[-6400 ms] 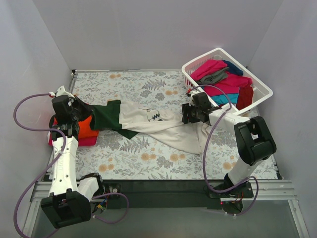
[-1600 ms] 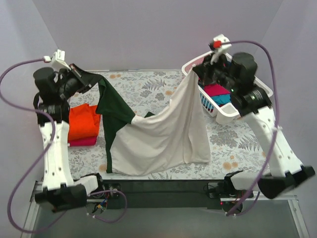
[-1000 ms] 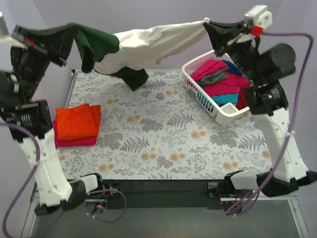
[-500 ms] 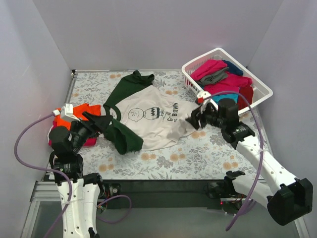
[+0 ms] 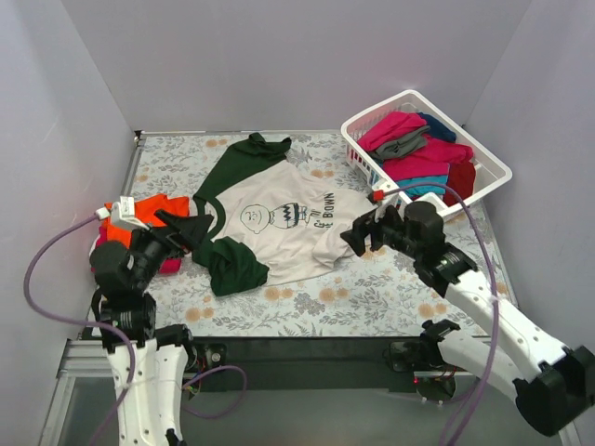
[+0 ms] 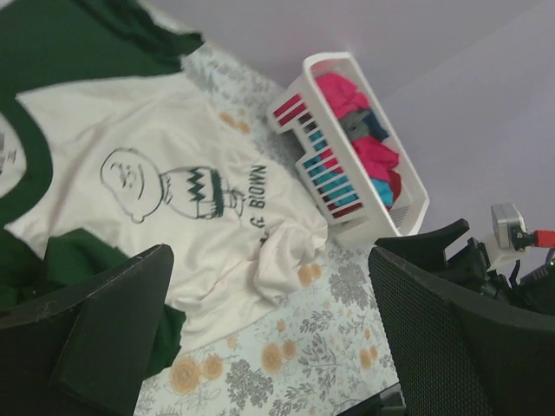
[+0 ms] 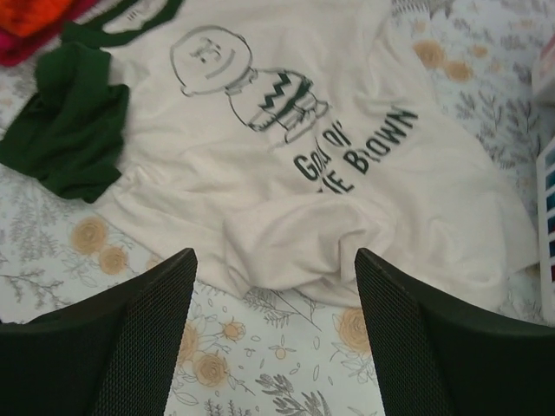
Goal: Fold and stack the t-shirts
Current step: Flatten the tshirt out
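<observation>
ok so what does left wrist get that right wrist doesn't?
Left wrist only: the whole basket with the shirts piled in it, and the right arm beyond. Right wrist only: a corner of the folded stack, orange over magenta; of the basket, just a sliver at its edge. Both: the cream shirt lying print-up, its bunched green sleeve, crumpled hem, floral table cover.
</observation>
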You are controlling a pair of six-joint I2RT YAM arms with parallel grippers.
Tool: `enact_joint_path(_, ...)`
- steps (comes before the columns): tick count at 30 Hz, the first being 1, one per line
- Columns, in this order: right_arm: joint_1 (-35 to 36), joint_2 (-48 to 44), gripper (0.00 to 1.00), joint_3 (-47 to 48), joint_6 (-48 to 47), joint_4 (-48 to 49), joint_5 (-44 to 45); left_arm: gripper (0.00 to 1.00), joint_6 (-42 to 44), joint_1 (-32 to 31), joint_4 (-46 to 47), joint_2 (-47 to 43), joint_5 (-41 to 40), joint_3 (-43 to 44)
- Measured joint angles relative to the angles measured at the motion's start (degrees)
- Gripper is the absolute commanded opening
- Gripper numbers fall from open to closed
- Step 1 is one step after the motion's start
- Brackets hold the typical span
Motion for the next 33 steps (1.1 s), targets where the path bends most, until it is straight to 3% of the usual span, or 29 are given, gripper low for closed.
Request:
enact_joint_path(6,0.00,13.64,0.65,0.09,3.04,-0.22,10.27,0.88,-0.63,0.00,3.69,9.99,-1.36,-6.78)
enact_joint_path(16,-0.13,21.46,0.64,0.72,8.20,1.33,16.24,0.86,1.38,-1.14,9.40,13.81,-5.88,-10.91)
enact_joint_path(22,-0.63,25.53,0.61,0.72,9.97,2.60,17.29,0.86,0.96,-9.90,11.52,20.39,-13.42,-11.50)
enact_joint_path(26,-1.79,27.96,0.49,0.74,10.54,5.01,16.48,0.86,0.94,-18.80,14.14,27.63,-19.02,-8.94)
enact_joint_path(33,-3.39,33.62,0.26,1.44,10.36,7.69,12.46,0.86,1.01,-22.97,18.16,35.82,-22.91,-5.99)
